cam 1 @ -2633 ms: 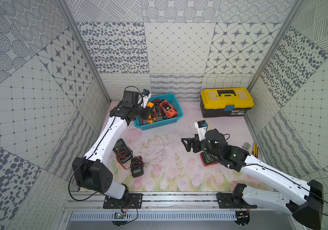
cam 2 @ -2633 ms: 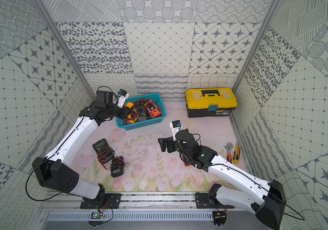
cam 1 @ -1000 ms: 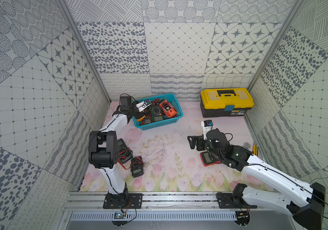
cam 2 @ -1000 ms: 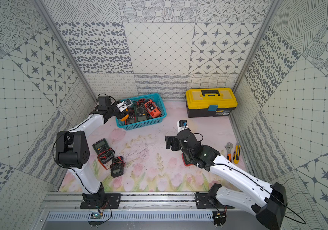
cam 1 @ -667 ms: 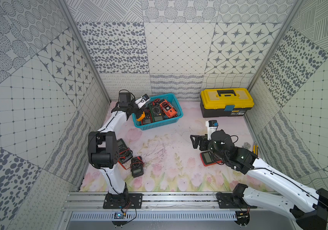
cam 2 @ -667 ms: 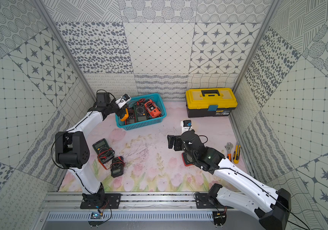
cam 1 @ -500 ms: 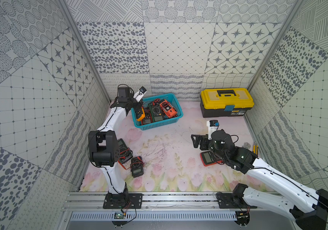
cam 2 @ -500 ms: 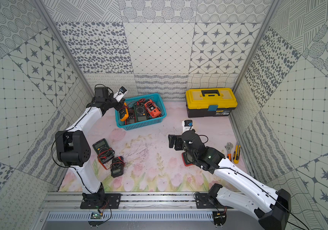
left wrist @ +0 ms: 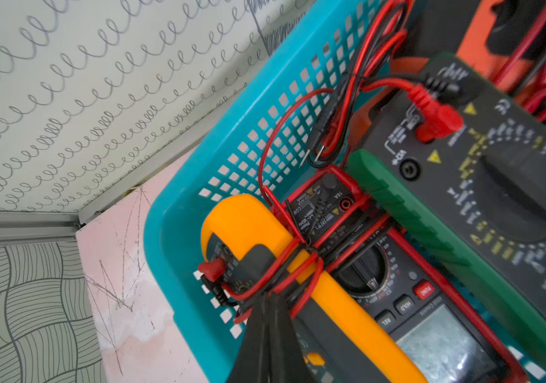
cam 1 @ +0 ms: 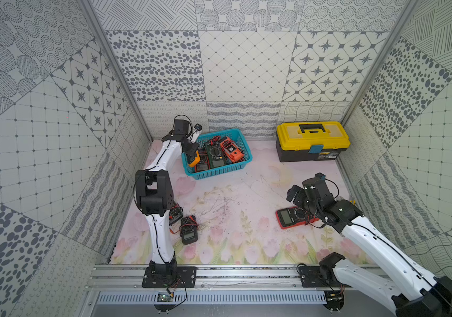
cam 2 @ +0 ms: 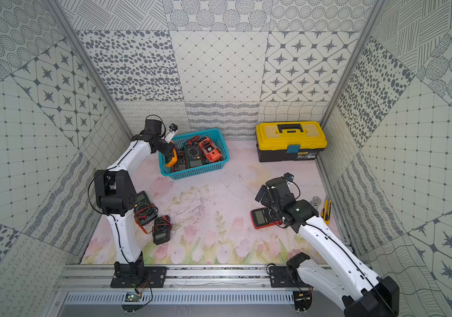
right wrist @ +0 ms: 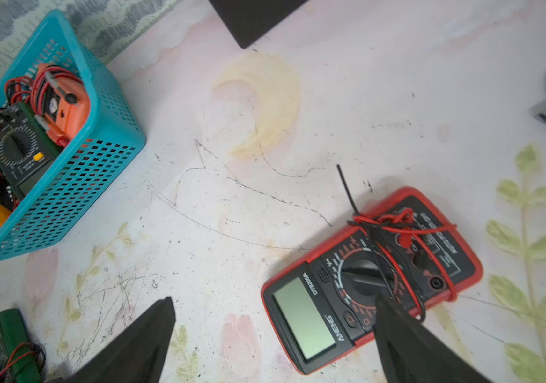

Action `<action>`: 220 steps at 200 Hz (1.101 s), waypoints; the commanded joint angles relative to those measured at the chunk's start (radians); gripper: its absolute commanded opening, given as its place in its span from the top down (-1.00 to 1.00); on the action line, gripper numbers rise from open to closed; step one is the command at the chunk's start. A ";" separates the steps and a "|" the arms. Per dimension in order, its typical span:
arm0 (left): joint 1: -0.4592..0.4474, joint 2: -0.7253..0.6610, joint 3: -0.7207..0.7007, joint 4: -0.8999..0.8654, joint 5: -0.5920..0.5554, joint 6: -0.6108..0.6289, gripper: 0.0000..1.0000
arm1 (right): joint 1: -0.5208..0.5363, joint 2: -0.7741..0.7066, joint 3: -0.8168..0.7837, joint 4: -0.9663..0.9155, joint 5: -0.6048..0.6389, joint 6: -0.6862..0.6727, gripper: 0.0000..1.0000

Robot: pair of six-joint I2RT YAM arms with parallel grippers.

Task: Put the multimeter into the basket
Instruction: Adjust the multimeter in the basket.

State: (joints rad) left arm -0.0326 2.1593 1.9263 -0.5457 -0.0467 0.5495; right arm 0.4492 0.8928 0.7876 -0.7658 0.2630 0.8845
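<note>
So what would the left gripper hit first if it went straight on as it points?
Probably the yellow multimeter in the basket, at its wrapped leads. The shut left gripper sits just short of them; contact unclear.

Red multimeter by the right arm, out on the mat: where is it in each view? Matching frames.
In a top view: red multimeter, on the mat right of centre.
In a top view: red multimeter again, same place.
Left wrist: not in it.
Right wrist: flat on the mat, leads wrapped round it.
Landmark: turquoise basket, in all four.
</note>
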 commanded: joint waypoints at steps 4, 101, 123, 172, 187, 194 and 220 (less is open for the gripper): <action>-0.071 0.079 0.036 -0.173 -0.201 0.095 1.00 | -0.093 -0.116 -0.067 -0.107 -0.069 0.071 -0.97; -0.110 0.102 0.078 -0.212 -0.266 0.135 1.00 | -0.332 -0.286 -0.237 -0.166 -0.303 0.088 -0.97; -0.110 0.085 0.104 -0.227 -0.285 0.135 1.00 | -0.343 -0.282 -0.277 -0.109 -0.345 0.090 -0.97; -0.109 0.047 0.117 -0.238 -0.331 0.104 1.00 | -0.359 -0.266 -0.359 -0.006 -0.357 0.092 -0.97; -0.111 0.018 0.127 -0.238 -0.320 0.081 1.00 | -0.359 -0.249 -0.350 -0.006 -0.338 0.070 -0.97; -0.114 0.002 0.136 -0.238 -0.317 0.068 1.00 | -0.358 -0.236 -0.344 -0.003 -0.332 0.060 -0.97; -0.123 -0.058 0.163 -0.243 -0.295 0.011 0.98 | -0.367 -0.167 -0.339 0.040 -0.332 0.031 -0.97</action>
State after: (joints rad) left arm -0.1505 2.1807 2.0495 -0.7166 -0.3069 0.6479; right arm 0.0933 0.6765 0.4305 -0.8017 -0.0814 0.9535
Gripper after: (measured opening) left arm 0.042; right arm 0.984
